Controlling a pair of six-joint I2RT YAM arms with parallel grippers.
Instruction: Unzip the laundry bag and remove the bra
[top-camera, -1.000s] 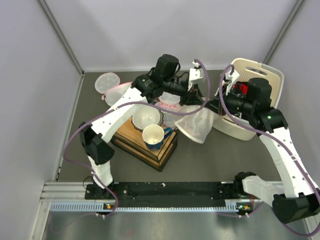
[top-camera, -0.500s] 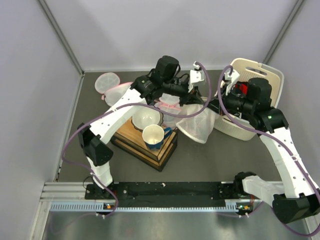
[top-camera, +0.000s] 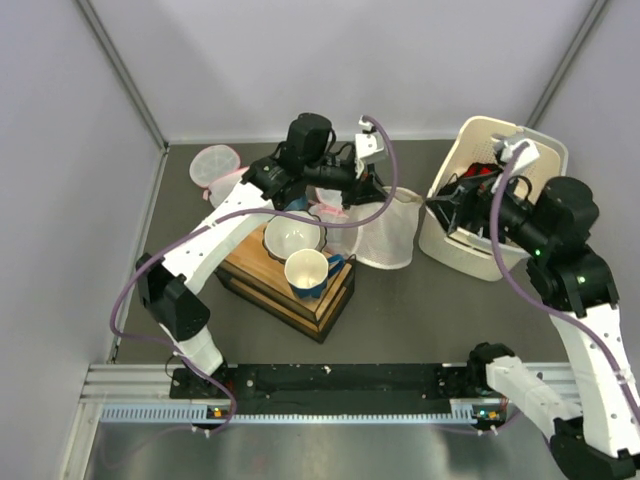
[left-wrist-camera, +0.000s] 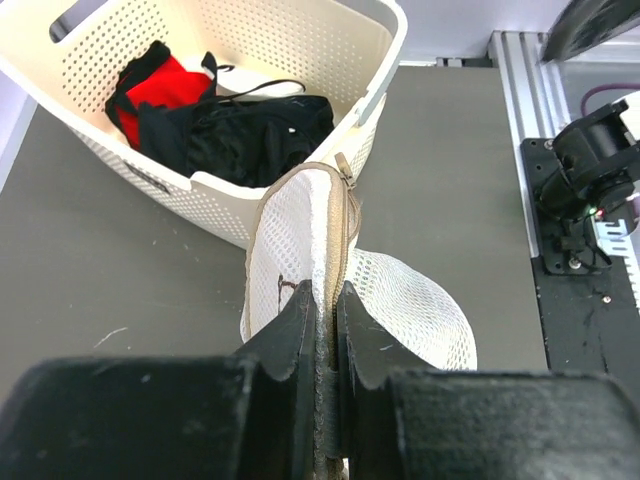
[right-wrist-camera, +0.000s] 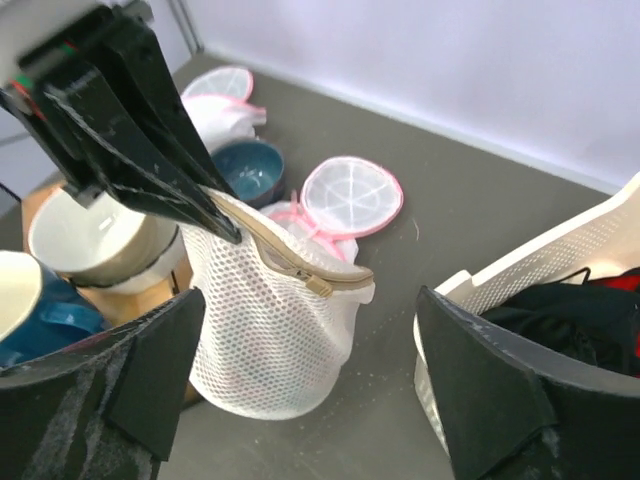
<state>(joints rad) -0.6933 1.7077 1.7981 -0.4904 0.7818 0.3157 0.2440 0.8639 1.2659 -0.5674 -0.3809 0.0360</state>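
The laundry bag (top-camera: 388, 232) is a white mesh sack hanging upright beside the wooden box. My left gripper (top-camera: 378, 192) is shut on the tan zipper band at its top edge (left-wrist-camera: 325, 296). From the right wrist, the bag (right-wrist-camera: 270, 340) hangs from those black fingers (right-wrist-camera: 150, 150), its zipper pull (right-wrist-camera: 320, 287) lying on the band. My right gripper (top-camera: 447, 207) stands open between bag and basket, jaws wide with nothing in them (right-wrist-camera: 310, 300). The red bra (left-wrist-camera: 165, 85) lies in the cream basket (left-wrist-camera: 330, 35) beside black garments (left-wrist-camera: 250, 135), and also shows from above (top-camera: 483, 172).
The basket (top-camera: 500, 140) stands at the back right. A wooden box (top-camera: 300, 295) carries a white bowl (top-camera: 292, 235) and a blue-and-white cup (top-camera: 308, 270). Pink-trimmed mesh bags (top-camera: 215, 162) (right-wrist-camera: 350, 195) and a blue bowl (right-wrist-camera: 247, 168) lie behind the hanging bag.
My right gripper has opened and drawn back to the right, away from the bag. The left arm has swung left with the bag, which now hangs upright clear of the basket.
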